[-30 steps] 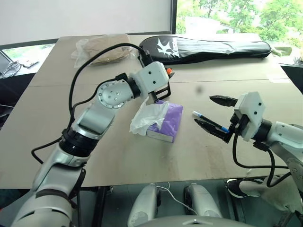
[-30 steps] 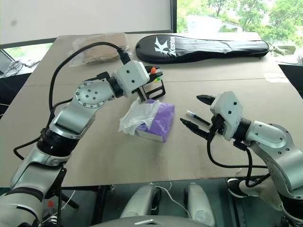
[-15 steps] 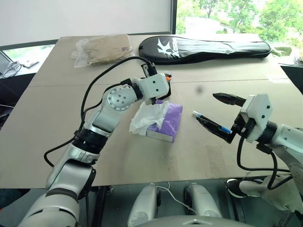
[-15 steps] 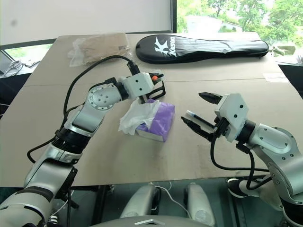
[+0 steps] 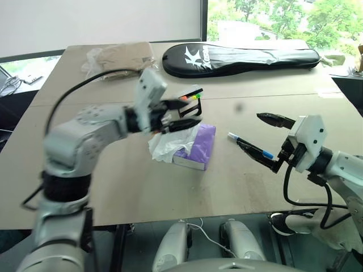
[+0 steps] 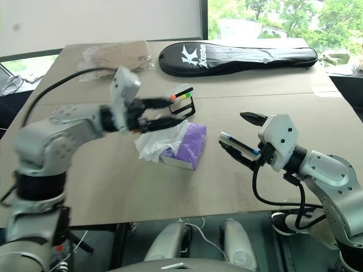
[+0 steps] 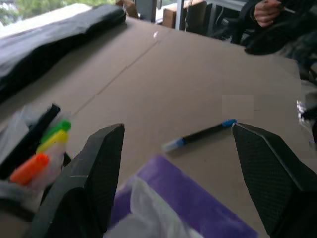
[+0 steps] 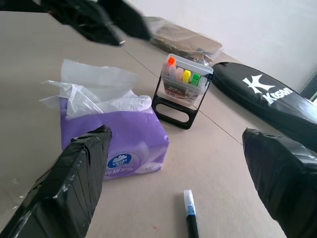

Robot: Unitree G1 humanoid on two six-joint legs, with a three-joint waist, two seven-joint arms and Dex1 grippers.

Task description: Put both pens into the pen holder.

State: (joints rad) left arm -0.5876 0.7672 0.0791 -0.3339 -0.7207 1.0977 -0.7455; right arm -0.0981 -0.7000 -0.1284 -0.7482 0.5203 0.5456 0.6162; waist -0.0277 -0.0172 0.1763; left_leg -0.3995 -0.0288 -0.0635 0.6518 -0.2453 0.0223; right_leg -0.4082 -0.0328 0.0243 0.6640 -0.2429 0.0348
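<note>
Several markers (image 8: 184,74) in pen holder (image 8: 179,97)

Orange-capped pen (image 8: 171,62): stood upright in the pen holder (image 8: 184,83).
Black pen (image 5: 249,145), blue and whitish ends: lay flat on the table.
Pen holder: upright, clear sleeve on black loop stand.

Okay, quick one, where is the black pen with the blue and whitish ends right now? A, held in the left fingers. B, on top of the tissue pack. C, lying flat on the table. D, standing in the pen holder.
C: the black pen lies flat on the bare table, between the purple tissue pack and the open right gripper, apart from the pen holder.
</note>
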